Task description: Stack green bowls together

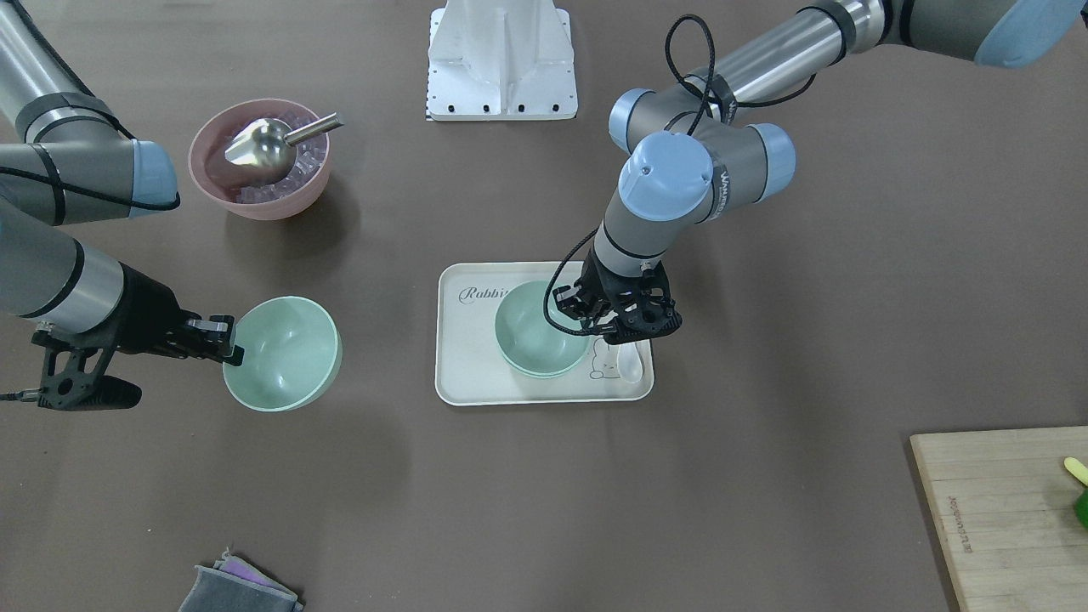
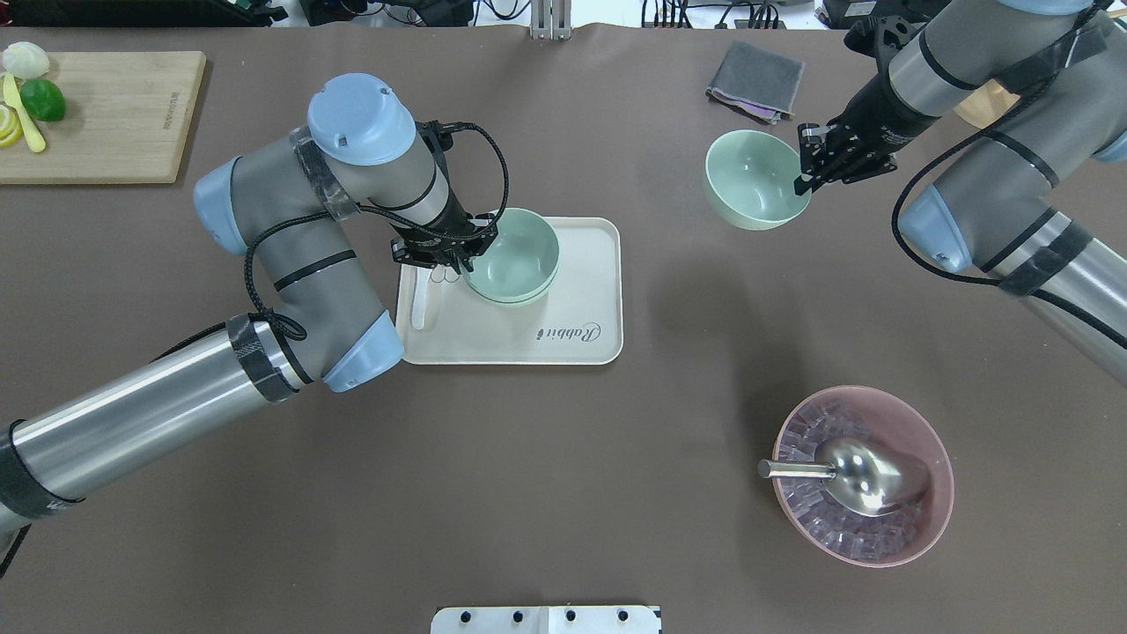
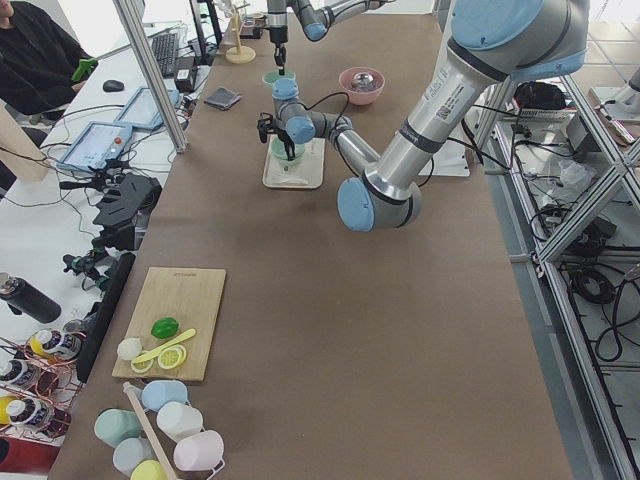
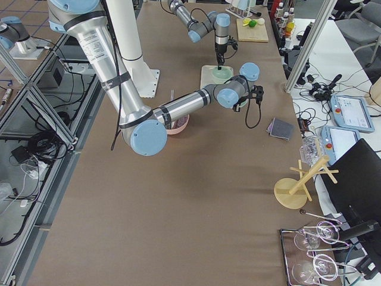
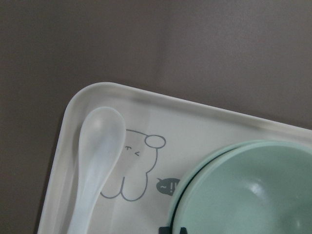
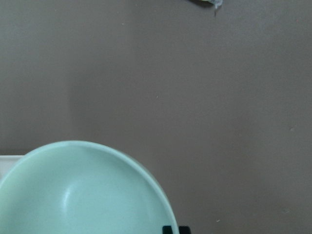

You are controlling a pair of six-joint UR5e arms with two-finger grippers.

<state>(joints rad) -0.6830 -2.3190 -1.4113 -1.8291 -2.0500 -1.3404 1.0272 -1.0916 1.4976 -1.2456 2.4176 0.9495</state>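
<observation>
Two pale green bowls (image 1: 535, 327) sit nested on the cream tray (image 1: 476, 374); they also show in the overhead view (image 2: 515, 255) and the left wrist view (image 5: 243, 195). My left gripper (image 1: 595, 327) (image 2: 460, 262) is shut on the rim of the upper bowl. The third green bowl (image 1: 285, 353) (image 2: 755, 180) (image 6: 83, 195) hangs tilted a little above the table, apart from the tray. My right gripper (image 1: 234, 344) (image 2: 803, 180) is shut on its rim.
A white spoon (image 1: 631, 365) (image 5: 97, 156) lies on the tray beside the left gripper. A pink bowl (image 2: 942, 475) holds ice cubes and a metal scoop (image 2: 867, 475). A folded cloth (image 2: 755, 79) and a cutting board (image 2: 106, 114) lie at the far side.
</observation>
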